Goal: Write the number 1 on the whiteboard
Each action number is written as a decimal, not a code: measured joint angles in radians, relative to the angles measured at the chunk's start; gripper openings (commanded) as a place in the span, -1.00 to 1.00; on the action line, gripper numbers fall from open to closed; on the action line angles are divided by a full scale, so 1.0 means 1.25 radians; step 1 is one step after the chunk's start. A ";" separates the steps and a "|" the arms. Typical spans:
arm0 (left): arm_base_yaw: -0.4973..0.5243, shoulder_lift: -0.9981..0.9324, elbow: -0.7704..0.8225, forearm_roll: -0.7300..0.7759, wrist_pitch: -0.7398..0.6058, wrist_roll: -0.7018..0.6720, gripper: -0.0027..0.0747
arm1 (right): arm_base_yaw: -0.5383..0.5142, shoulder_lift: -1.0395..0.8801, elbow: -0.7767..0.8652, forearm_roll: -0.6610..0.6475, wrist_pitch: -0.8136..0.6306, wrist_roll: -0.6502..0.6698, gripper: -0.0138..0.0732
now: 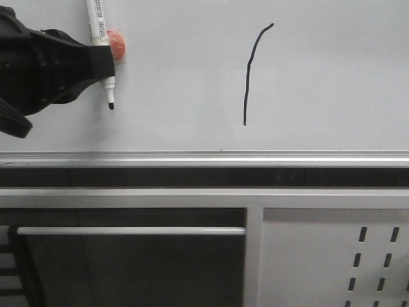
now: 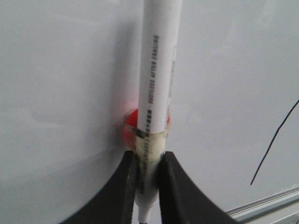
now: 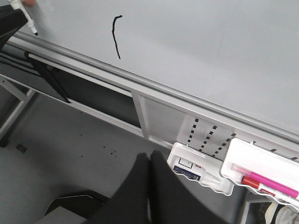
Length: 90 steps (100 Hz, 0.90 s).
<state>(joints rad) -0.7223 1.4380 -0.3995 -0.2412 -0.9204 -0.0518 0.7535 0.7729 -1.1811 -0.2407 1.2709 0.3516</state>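
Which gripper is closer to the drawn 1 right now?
Left. The left gripper, gripping the marker, is at the whiteboard beside the 1; the right gripper hangs back, below the board.

Grey floor [image 3: 70, 140] with dark specks [image 3: 105, 150]

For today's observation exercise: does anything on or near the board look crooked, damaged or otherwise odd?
Only the number 1 on the whiteboard: its stroke wavers and leans instead of running straight, with a small hook at the top. The marker, uncapped in the left gripper, sits well left of it. Nothing looks spilled or broken.
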 measured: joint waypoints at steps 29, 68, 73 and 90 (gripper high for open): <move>0.001 0.000 0.000 0.036 -0.012 0.000 -0.59 | 0.000 0.000 0.000 0.000 0.000 0.000 -0.86; 0.002 0.000 0.000 0.008 -0.016 0.000 -0.61 | 0.000 0.000 0.000 0.000 0.000 0.000 -0.86; 0.002 0.002 0.000 0.002 -0.020 0.000 -0.72 | 0.000 0.000 0.000 0.000 0.000 0.000 -0.86; 0.002 0.015 0.000 0.004 -0.040 0.000 -0.98 | 0.000 0.000 0.000 0.000 0.000 0.000 -0.86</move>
<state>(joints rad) -0.7200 1.4572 -0.3995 -0.2358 -0.9701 -0.0518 0.7535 0.7729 -1.1811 -0.2407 1.2709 0.3516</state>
